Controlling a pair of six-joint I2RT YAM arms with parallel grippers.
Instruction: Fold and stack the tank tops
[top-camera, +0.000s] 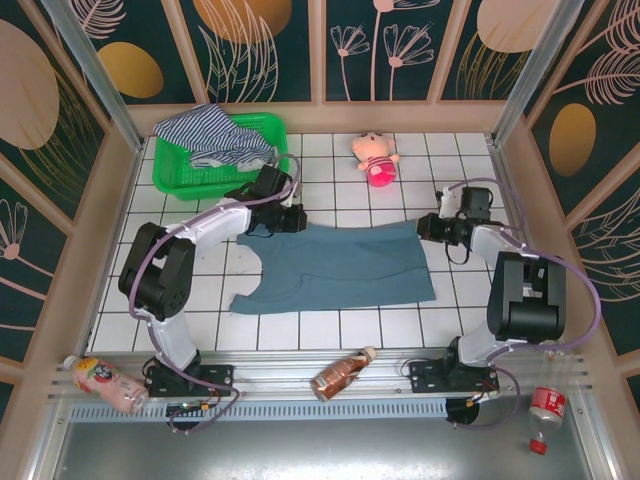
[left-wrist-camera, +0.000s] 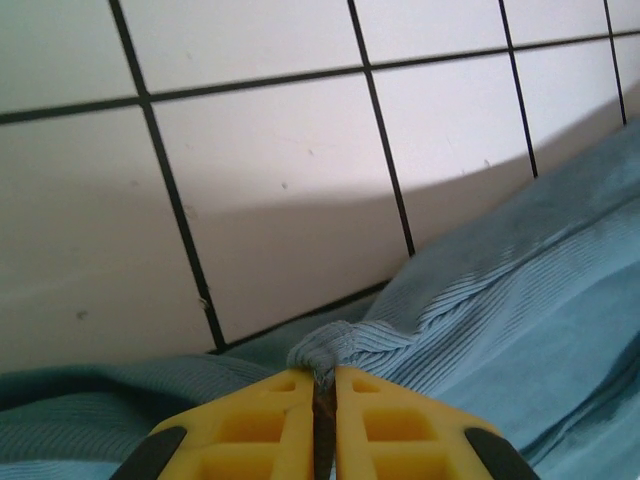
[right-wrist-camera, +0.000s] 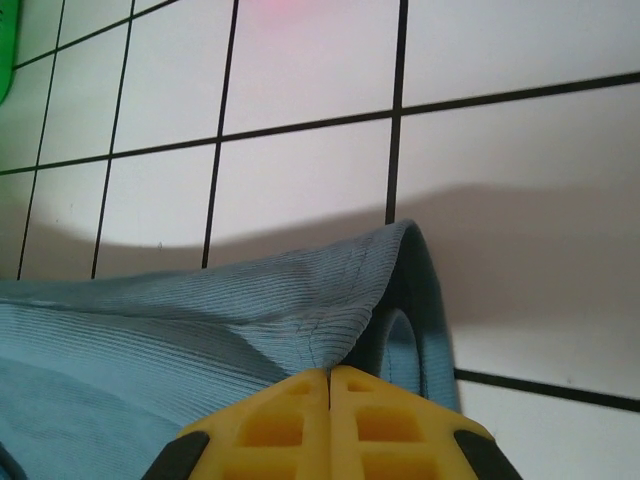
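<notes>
Teal ribbed cloth tank top (top-camera: 340, 268), far corners pinched by the left gripper (left-wrist-camera: 325, 378) and right gripper (right-wrist-camera: 330, 374), looks mid-fold, while the navy-striped cloth tank top (top-camera: 215, 135) lies unfolded in the green plastic basket (top-camera: 168, 178).

The teal-blue tank top (top-camera: 340, 265) lies spread on the table (top-camera: 330, 330), the striped tank top (top-camera: 215, 135) heaped in the green basket (top-camera: 168, 178).

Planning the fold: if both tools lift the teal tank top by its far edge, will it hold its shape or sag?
Probably sags: the teal tank top is thin ribbed cloth, bunching where the left tool pinches it. Likely light: its edge curls loosely at the right tool. The ribbed knit should resist slipping.
</notes>
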